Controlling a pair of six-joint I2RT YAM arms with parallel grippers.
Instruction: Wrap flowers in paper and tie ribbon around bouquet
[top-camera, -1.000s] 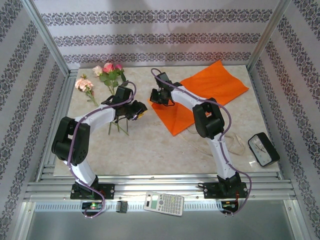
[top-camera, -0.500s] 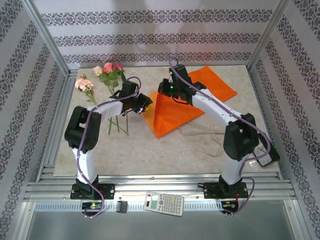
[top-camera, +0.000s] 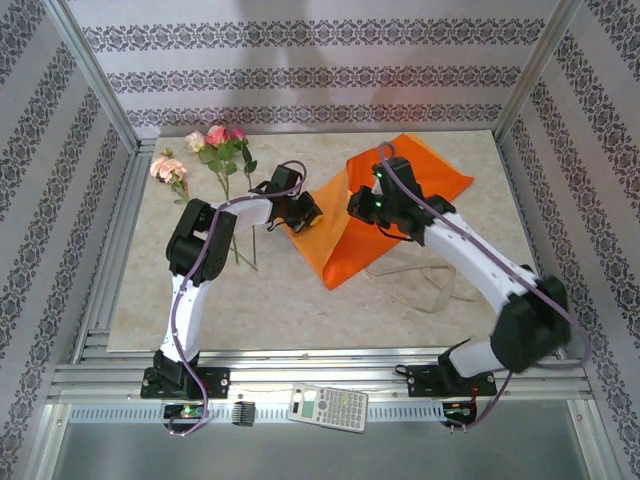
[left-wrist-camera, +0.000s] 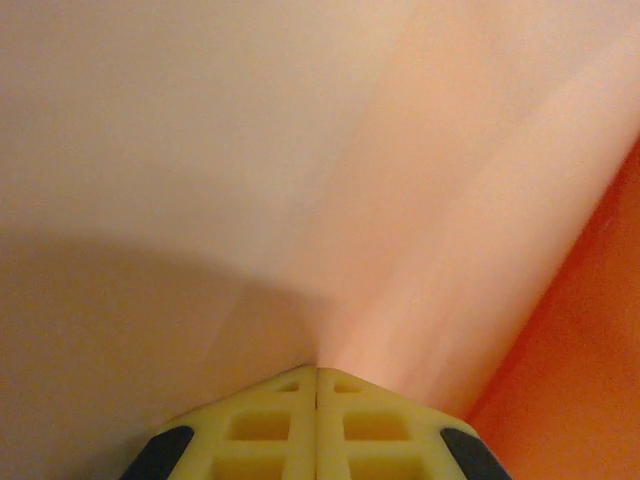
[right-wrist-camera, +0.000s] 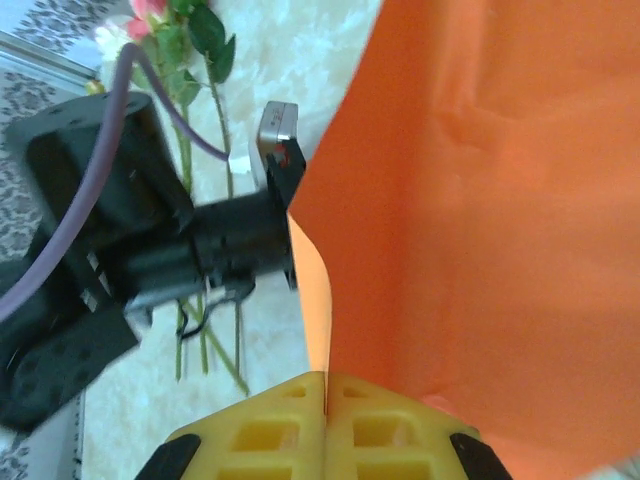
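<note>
Both arms handle the large, thin, bright orange paper sheet (top-camera: 338, 245) over the middle of the pale marbled tabletop (top-camera: 270, 300). The left gripper (top-camera: 304, 214) presses down near its left end, and in the left wrist view the yellow fingers (left-wrist-camera: 260, 430) meet with the sheet's pale underside lying beneath them. The right gripper (top-camera: 360, 208) pinches a fold further right, its jaws pressed together on the edge in its own view (right-wrist-camera: 326, 385). The sheet lies low under the left gripper and rises to the right one, with one corner trailing toward the far right edge and a point drooping toward the centre. The small pink, magenta and cream roses on thin green stems (top-camera: 222, 150) lie apart from it near the far left corner, with their stems pointing toward the centre. The pale beige raffia ribbon (top-camera: 432, 300) loops loosely on the right half of the tabletop, just beside the paper's low point. The step looks like unfolding the paper in place for the flowers. To do it well, the left arm should stay put and hold the sheet down while the right pulls the fold open, so the span between the grips is neither stretched, which could tear so thin a sheet, nor slack. The drooping point should clear the ribbon, and the left elbow should stay off the stems.
</note>
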